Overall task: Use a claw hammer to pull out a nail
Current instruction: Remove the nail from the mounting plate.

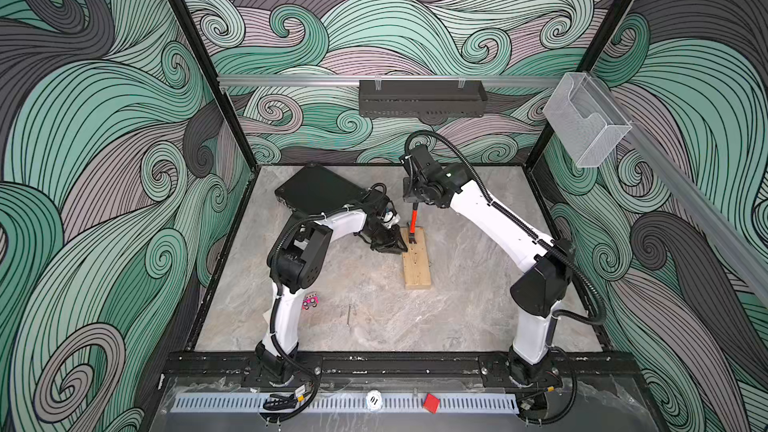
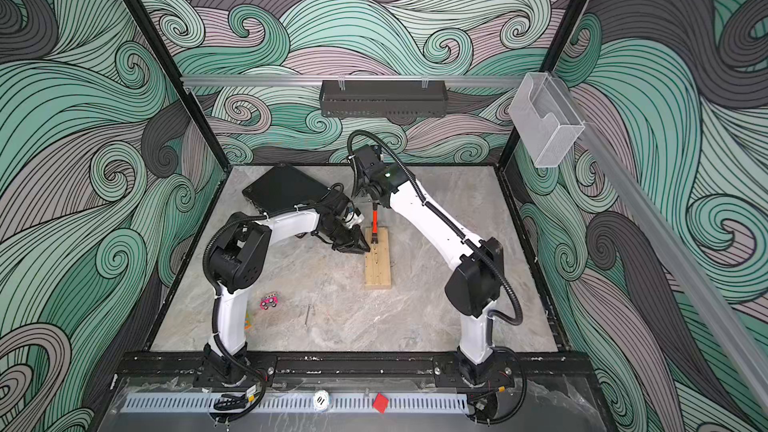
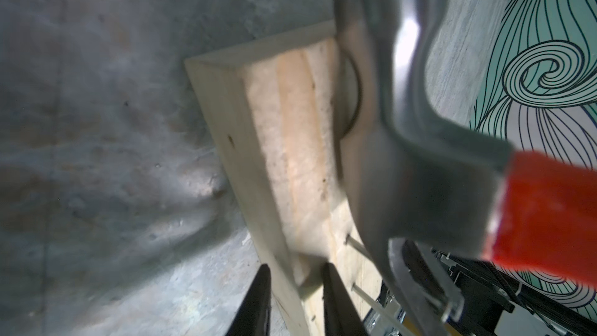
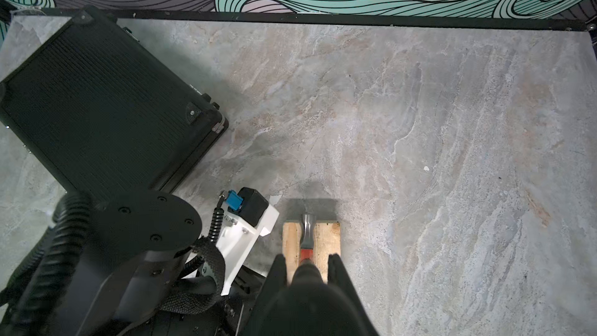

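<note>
The right tool (image 4: 306,261) pinches the red and black handle of the claw hammer (image 1: 412,224), a heavy, stiff, top-heavy thing whose steel head rests on the wooden block (image 1: 417,263) just below it, while the left tool (image 3: 295,289) clamps the block's edge.

Walls: teal, grey and lilac swirl pattern (image 1: 104,118) on three sides.
Bench: grey marbled top (image 1: 478,284).
Far wall: silver rail (image 1: 291,81), black perforated tray (image 1: 422,98).
Right wall: silver-white mesh holder (image 1: 586,122).

Glossy steel hammer head (image 3: 403,163) (rough wood block (image 3: 290,143))
</note>
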{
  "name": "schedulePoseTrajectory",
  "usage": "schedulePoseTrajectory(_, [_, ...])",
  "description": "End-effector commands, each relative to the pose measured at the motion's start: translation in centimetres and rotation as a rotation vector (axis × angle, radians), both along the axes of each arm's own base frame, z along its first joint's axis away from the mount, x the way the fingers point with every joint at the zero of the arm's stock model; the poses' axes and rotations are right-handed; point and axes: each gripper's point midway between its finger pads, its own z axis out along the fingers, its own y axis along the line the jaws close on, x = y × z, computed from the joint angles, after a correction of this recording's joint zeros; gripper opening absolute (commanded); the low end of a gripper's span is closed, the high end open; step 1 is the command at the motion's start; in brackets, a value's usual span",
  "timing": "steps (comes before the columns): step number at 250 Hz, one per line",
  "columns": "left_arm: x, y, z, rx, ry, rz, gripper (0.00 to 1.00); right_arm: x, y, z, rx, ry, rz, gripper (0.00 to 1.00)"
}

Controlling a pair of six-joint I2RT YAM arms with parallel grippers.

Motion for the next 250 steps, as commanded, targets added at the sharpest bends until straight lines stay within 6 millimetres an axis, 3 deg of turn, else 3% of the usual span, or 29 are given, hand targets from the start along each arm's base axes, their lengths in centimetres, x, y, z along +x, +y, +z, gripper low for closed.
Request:
schedulePoseTrajectory(1, [-4.4,7.5,-9.2,0.434,0.147,0.009,0.25,-0.2,-0.7,-3.1,-0.047,0.140,0.040,0.00])
schedulePoseTrajectory(145, [-6.3,11.1,-11.6,0.679,0.136,-0.073,0.24,2.1,0.2,-1.3,0.014,0.122,0.073,0.00])
schedulePoseTrajectory(250, [-6.5,12.1,-11.7,0.788,0.094,-0.122,0.24,2.9,0.1,0.3,0.043,0.087,0.073,0.00])
